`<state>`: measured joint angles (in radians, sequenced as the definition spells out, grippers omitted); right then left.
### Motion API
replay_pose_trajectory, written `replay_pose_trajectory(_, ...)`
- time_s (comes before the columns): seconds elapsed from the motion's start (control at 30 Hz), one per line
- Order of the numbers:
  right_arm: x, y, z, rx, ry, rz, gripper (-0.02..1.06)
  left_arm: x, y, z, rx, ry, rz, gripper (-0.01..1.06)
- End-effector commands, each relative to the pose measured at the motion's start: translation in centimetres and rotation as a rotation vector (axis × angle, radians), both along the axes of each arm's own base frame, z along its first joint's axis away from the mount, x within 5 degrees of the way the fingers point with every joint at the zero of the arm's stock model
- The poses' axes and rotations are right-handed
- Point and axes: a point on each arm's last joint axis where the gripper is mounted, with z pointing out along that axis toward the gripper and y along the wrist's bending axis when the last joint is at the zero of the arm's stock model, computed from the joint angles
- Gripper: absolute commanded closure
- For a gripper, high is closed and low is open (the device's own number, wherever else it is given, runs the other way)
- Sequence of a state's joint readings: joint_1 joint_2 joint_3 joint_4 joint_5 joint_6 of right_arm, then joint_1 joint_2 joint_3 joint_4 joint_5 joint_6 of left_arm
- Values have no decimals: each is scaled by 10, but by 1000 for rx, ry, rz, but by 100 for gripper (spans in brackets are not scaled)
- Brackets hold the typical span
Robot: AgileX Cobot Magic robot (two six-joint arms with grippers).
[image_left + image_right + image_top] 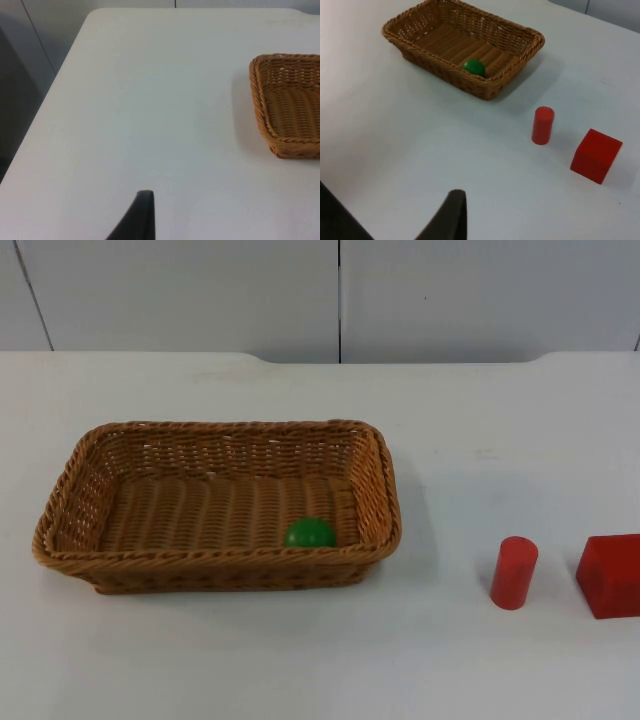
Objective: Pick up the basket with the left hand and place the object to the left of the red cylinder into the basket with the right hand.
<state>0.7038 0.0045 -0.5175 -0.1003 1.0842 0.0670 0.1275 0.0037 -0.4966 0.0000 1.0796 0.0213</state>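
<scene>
The white worktop (300, 660) runs back to the grey partition wall (180, 290) along its far edge. The wicker basket (215, 570) stands flat on the worktop's left half, its long sides running along the near and far edges, nothing gripping it. To its right, toward the right edge, a red cube (612, 575) sits on the worktop, and just left of the cube, apart from it, a red cylinder (514, 572) stands upright, well clear of the basket's right wall. A green ball (309, 533) lies inside the basket on its woven floor, close against the near wall and toward the near right corner.

From the left wrist view, the left claw (142, 220) hangs over bare worktop near the left edge; the basket's left end (285, 105) is well apart from it, off to one side. Whether this claw is released or clenched I cannot tell.

From the right wrist view, the right claw (452, 217) hangs over bare worktop, with the basket (465, 47), the green ball (474, 67) in it, the red cylinder (542, 125) and the red cube (596, 155) all lying well ahead of it, none touching it. It is open.
</scene>
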Motion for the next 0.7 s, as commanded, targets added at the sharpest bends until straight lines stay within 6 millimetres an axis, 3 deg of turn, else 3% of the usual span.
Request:
replay_pose_trajectory(0.0, -1, 0, 0, 2, -6, -36, -1, 0, 0, 0, 1, -6, 3, 0)
replay_pose_trajectory(0.37, -5, 1, 0, 2, -8, -447, -1, 0, 0, 0, 1, -6, 3, 0)
replay_pose_trajectory(0.67, -6, 2, 0, 3, -7, -587, -1, 0, 0, 0, 1, -6, 3, 0)
